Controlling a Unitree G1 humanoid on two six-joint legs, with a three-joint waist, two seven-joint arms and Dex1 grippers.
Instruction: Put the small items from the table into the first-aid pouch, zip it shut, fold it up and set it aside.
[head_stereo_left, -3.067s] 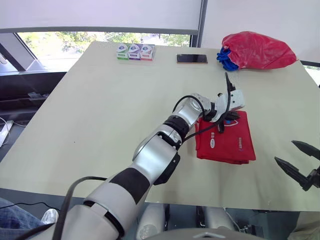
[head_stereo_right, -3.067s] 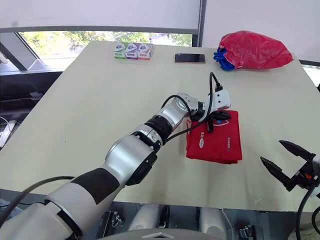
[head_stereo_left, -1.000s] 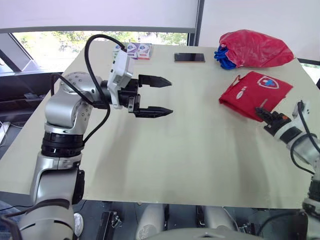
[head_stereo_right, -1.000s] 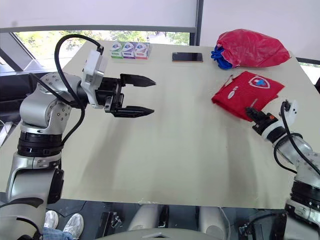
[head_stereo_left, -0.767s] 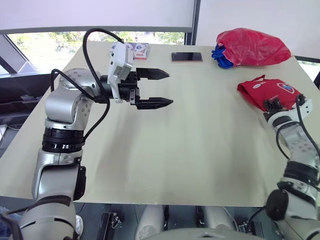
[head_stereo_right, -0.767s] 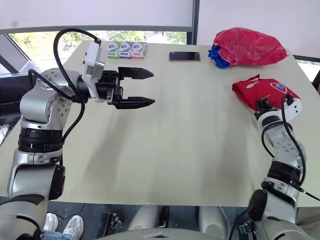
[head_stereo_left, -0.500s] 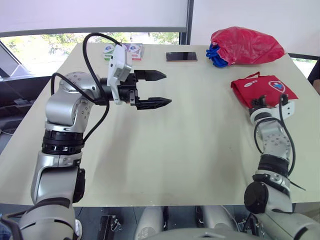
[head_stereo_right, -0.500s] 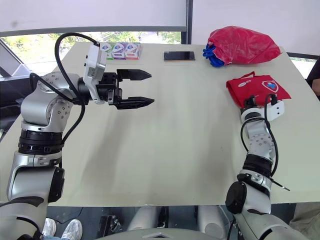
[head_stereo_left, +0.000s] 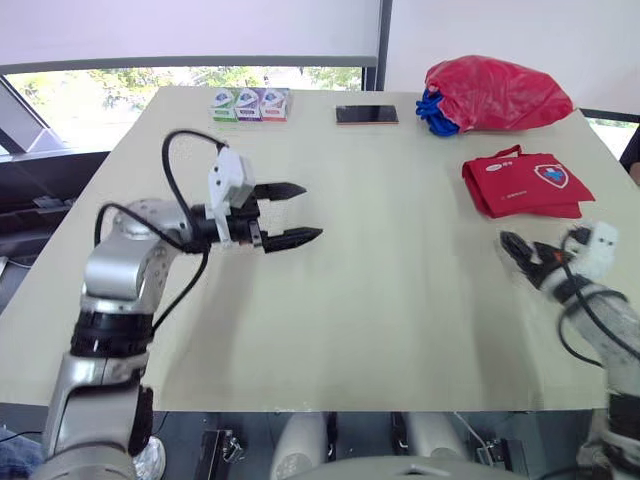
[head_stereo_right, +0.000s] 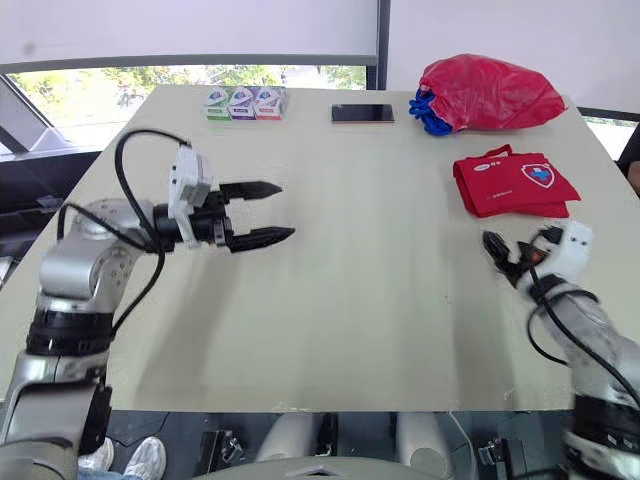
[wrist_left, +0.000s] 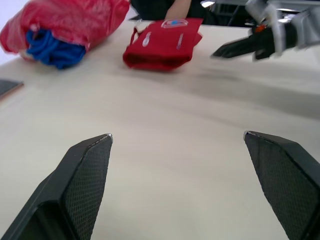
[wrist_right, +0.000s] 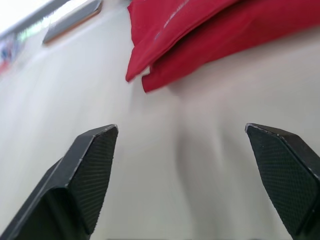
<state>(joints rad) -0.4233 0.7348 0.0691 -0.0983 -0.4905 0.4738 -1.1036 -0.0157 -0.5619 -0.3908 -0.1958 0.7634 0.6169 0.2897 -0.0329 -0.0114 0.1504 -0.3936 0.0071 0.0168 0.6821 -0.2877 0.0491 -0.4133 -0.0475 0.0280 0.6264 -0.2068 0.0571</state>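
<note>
The first-aid pouch (head_stereo_left: 525, 185) lies flat on the right side of the frame. It is a folded packet of red fabric with a shield badge, small white labels and a short loop at one corner. I cannot tell how its zip stands. Above it, in the upper right, sits a crinkled, glossy red plastic bag (head_stereo_left: 497, 92) with a bundle of blue stuff (head_stereo_left: 431, 108) bulging from its left end. A thin dark phone (head_stereo_left: 366, 115) lies at the top centre, and three small boxes (head_stereo_left: 250, 103) stand in a row to its left, touching one another. The surface (head_stereo_left: 400, 290) is pale beige and matte.

My left gripper (head_stereo_left: 307, 212) is spread wide and holds nothing. Its two black tapered fingers (wrist_left: 87, 172) have a fine cross-hatched grip texture on the inner faces. It hangs above the surface left of centre, touching nothing. My left arm comes up from the lower left, bent at the elbow, with the forearm pointing toward the middle of the frame.

My right gripper (head_stereo_right: 505, 248) is also spread wide and empty, just below the pouch and apart from it. In its wrist view the pouch's folded edge shows between the fingers. My right arm enters from the lower right corner, and the gripper points toward the upper left.
</note>
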